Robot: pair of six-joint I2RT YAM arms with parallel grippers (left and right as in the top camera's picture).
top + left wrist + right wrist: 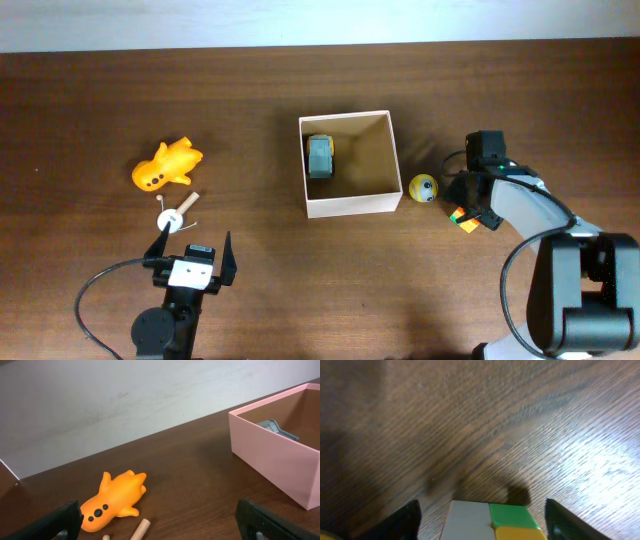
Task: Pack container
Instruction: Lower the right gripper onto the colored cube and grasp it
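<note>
Container (pixel 352 206) sits mid-table, square and shallow, white walls outside, tan inside. One item in it: a grey-green toy (pixel 320 157), lying vs. the L wall, rest of the floor bare. From the L wrist cam the box shows at the R edge, walls looking pinkish, w/ the grey toy's top just poking above the rim.

R gripper (pixel 482 519) is down at table level, R of the container. Jaws partly open and straddling a color cube (pixel 492 521), one finger each side. A sliver of bare wood shows btw the L finger and the cube; R finger is v. close to it, can't tell if touching. Not clamped on it. Cube faces seen: white, green, yellow.

Yellow ball (pixel 423 187) w/ eyes rests just beside the container's R wall, near the front corner, btw box and R gripper.

L gripper (pixel 192 250) is at the near-L of the table, jaws spread wide, holding nothing. Just ahead of it: a small wooden peg (pixel 184 210) w/ a white piece at one end. Beyond that, an orange animal toy (pixel 167 165) on its side, well apart from the container.
</note>
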